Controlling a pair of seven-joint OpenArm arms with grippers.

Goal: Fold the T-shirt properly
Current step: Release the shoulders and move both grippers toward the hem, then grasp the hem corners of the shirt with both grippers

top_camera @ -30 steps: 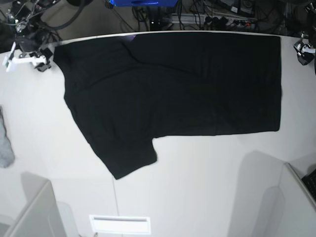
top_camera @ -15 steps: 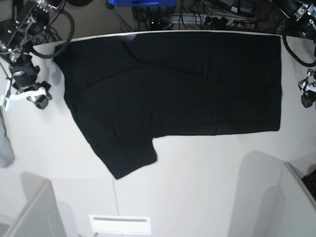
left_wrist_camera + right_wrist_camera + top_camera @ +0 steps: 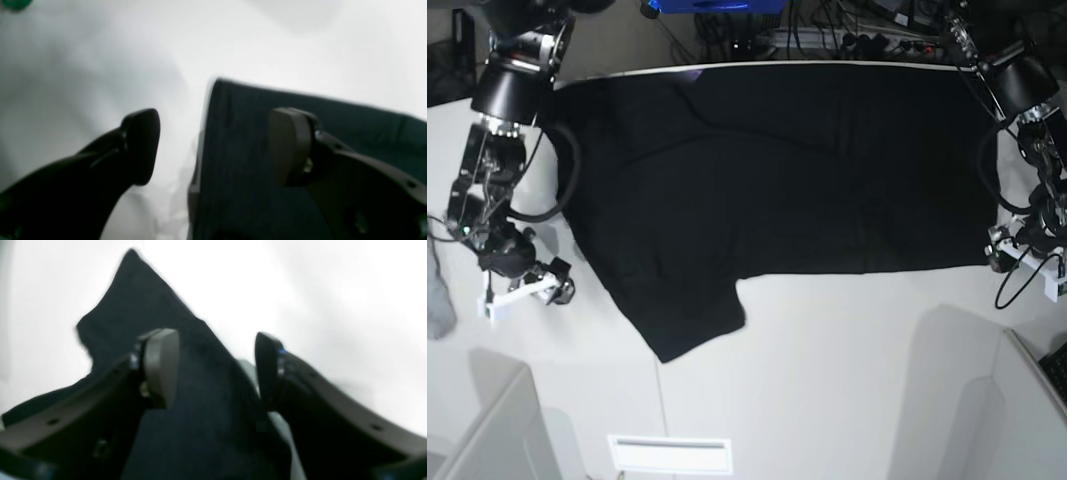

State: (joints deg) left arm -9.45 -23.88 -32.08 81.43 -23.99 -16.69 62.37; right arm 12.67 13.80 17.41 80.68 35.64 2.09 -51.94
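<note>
Base view: T-shirt (image 3: 777, 180) flat on white table (image 3: 847, 380), I see both arms at its near corners. Left gripper (image 3: 213, 146) spread, straddling hem corner, holding nothing. Right gripper (image 3: 217, 368) spread over sleeve edge, empty. Both have dropped from table's far edge since earlier frame.

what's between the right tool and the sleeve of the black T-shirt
Only open air separates the right tool from the large black fabric T-shirt.

Left gripper (image 3: 213, 146) spread wide over the T-shirt (image 3: 253, 173) corner: one finger above the white table (image 3: 83, 66), the other above black fabric
</note>
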